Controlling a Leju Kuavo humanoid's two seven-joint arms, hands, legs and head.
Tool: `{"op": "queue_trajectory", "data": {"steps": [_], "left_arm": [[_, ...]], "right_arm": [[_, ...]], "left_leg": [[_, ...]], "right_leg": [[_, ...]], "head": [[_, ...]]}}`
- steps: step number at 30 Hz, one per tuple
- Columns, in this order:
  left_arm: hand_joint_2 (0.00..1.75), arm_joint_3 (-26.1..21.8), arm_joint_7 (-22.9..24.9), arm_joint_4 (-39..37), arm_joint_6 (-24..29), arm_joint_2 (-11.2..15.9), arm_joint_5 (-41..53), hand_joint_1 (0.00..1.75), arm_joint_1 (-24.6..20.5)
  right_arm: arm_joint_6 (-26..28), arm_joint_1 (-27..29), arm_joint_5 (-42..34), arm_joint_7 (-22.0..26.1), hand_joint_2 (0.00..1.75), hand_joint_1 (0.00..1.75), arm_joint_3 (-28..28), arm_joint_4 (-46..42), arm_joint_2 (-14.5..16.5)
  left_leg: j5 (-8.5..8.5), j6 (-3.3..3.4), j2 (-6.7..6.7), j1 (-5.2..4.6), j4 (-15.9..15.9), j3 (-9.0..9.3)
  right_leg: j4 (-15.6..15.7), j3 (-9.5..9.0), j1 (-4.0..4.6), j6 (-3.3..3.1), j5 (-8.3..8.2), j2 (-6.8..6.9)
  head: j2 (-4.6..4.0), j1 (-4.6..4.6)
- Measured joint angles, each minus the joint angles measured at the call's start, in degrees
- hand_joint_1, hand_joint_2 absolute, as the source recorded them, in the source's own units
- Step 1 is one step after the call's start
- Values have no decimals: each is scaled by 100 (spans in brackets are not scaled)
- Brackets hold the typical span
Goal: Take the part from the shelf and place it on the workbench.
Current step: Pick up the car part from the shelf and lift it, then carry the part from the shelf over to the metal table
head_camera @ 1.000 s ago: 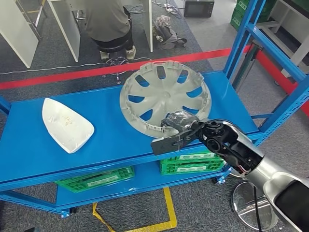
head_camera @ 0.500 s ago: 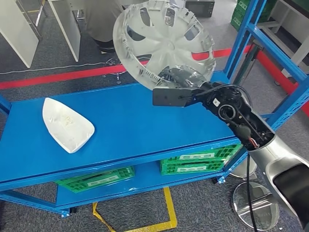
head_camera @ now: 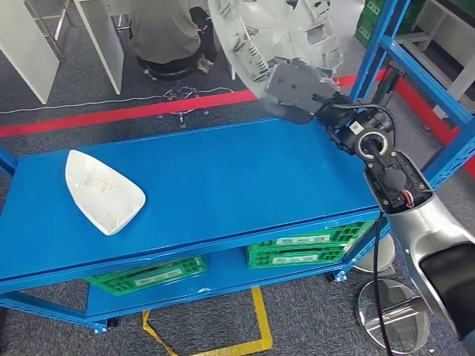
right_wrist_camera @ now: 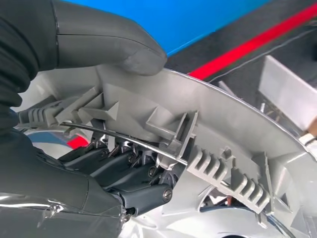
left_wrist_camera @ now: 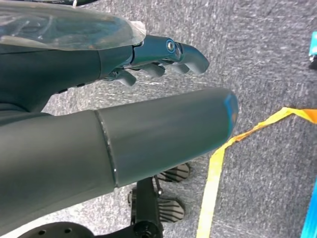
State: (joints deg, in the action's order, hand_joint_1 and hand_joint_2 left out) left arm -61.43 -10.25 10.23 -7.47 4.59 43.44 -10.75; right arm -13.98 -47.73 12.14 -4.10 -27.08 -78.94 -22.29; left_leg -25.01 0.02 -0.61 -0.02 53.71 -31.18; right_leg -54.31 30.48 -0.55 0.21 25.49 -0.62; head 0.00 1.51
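Grey carpet floor, red tape line [head_camera: 140,111], blue shelf [head_camera: 224,185] in front of me, a seated person [head_camera: 165,33] behind it. Green crates [head_camera: 294,251] on the lower level. A white shell part [head_camera: 102,191] lies on the shelf's left side, untouched.

The hubcap [head_camera: 269,30] is off the shelf, up in the air above its back right corner, held by my right hand [head_camera: 300,87]. It sits up and away from my wrist, tilted steeply, rim towards me, part of it cut off by the frame edge. In the right wrist view my thumb [right_wrist_camera: 108,39] presses on the outer side of the hubcap rim [right_wrist_camera: 232,124] and my dark fingers [right_wrist_camera: 123,173] curl in behind the ribbed inner side, so I am clamping the rim between them. Grip is at the edge only, the rest of the disc hangs free beyond the hand.

Right arm is stretched forward and raised, wrist bent up over the shelf's right end.

My left hand [left_wrist_camera: 157,74] hangs down over the carpet near yellow floor tape [left_wrist_camera: 217,163], fingers loosely curled and together, holding nothing. Right hand is the one doing the job.

No workbench seen, so I judge the carry comes next; rim-only hold could slip when swinging.
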Motion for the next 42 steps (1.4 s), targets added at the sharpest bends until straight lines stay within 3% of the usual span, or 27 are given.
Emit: {"op": "queue_trajectory", "data": {"steps": [4,15,22,30,34,42], "left_arm": [[0,-1,-62,0,26,0,4,0,0],[0,-3,-74,0,27,0,16,0,5],[0,-11,-183,0,121,0,130,0,3],[0,-25,-272,0,-9,0,187,0,-1],[175,-47,-323,0,-105,2,189,0,-4],[175,-62,-363,0,-156,0,201,0,-27]], "right_arm": [[-66,0,-583,25,175,175,140,99,33],[-109,1,-766,25,175,175,302,275,113],[-229,0,-2320,-67,175,175,307,345,187],[-666,-31,-3326,-37,175,175,192,461,393],[-1040,-30,-3682,-53,175,175,105,537,538],[-1188,-28,-3876,-98,175,175,-81,639,776]], "left_leg": [[0,0,0,0,0,-1],[0,0,-1,0,0,-3],[0,0,-1,0,0,-4],[0,0,-1,1,-1,-5],[0,0,-1,1,-1,-5],[0,0,-1,1,0,-6]], "right_leg": [[0,1,0,0,0,0],[0,3,0,0,0,4],[0,5,0,0,0,3],[-1,4,1,0,0,3],[-1,5,1,0,1,3],[0,5,1,0,1,5]], "head": [[0,1],[0,-1],[0,-2],[0,-1],[0,0],[0,0]]}}
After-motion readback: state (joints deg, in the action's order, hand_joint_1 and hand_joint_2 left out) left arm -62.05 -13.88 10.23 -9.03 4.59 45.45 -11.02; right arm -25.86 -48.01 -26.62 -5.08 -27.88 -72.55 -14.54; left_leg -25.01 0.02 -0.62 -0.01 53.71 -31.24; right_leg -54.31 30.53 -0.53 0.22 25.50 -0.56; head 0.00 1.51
